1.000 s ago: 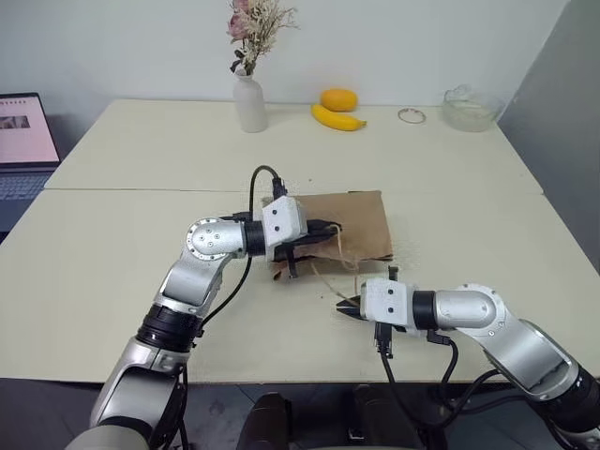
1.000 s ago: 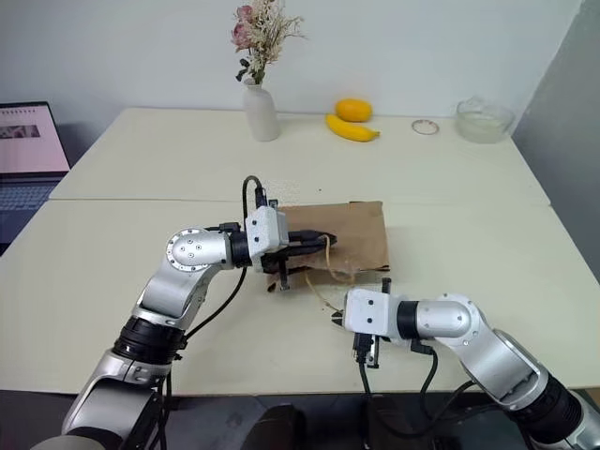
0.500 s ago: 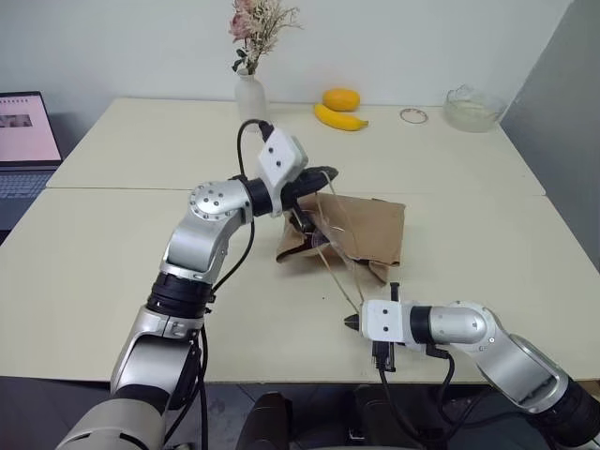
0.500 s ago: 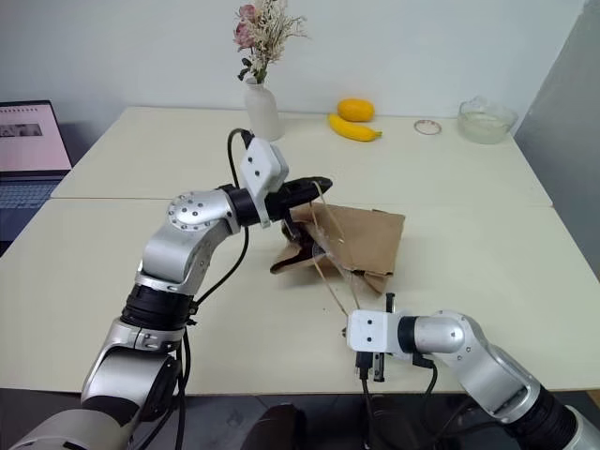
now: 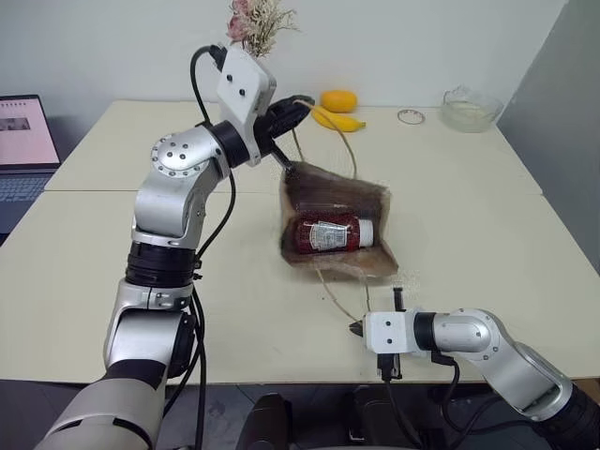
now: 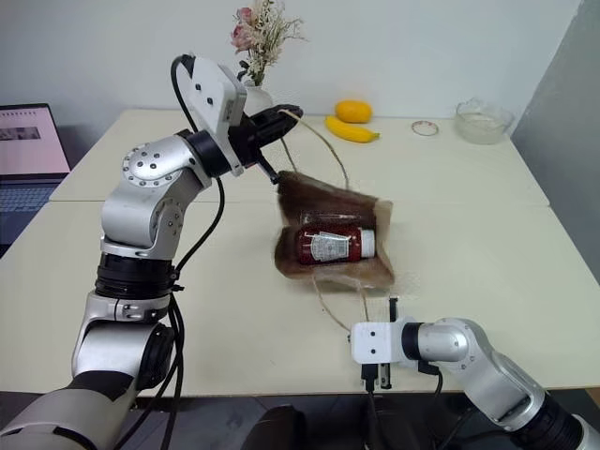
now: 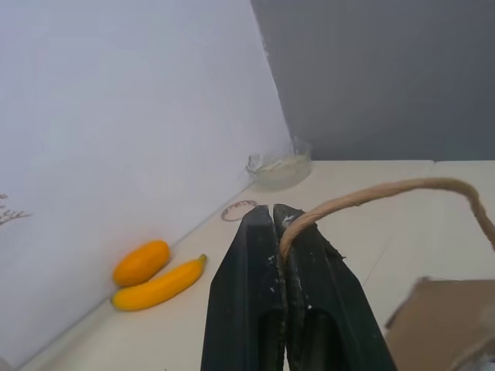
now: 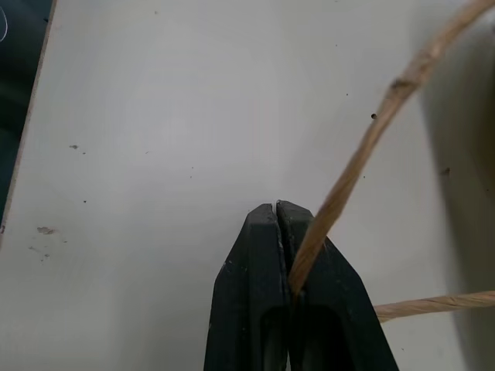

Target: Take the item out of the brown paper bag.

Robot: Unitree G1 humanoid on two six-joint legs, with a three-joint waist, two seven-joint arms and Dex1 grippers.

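The brown paper bag [image 5: 336, 230] lies mid-table with its mouth pulled wide, facing me. Inside it the item [image 5: 328, 232], a dark red sauce bottle with a white label and white cap, lies on its side. My left gripper [image 5: 296, 106] is raised above the bag's far side, shut on one twisted paper handle [image 7: 363, 195]. My right gripper [image 5: 354, 329] sits low near the table's front edge, shut on the other handle [image 8: 352, 171], which runs back to the bag.
A white vase [image 5: 246, 91] of dried flowers stands at the back just behind my left arm, with a banana [image 5: 337, 119] and an orange fruit [image 5: 339, 99] to its right. A glass bowl [image 5: 470, 108] is far right, a laptop [image 5: 21, 141] far left.
My left gripper has lifted its handle up and away, opening the flat bag so the bottle now shows inside. My right gripper has sunk slightly towards the table's front edge.
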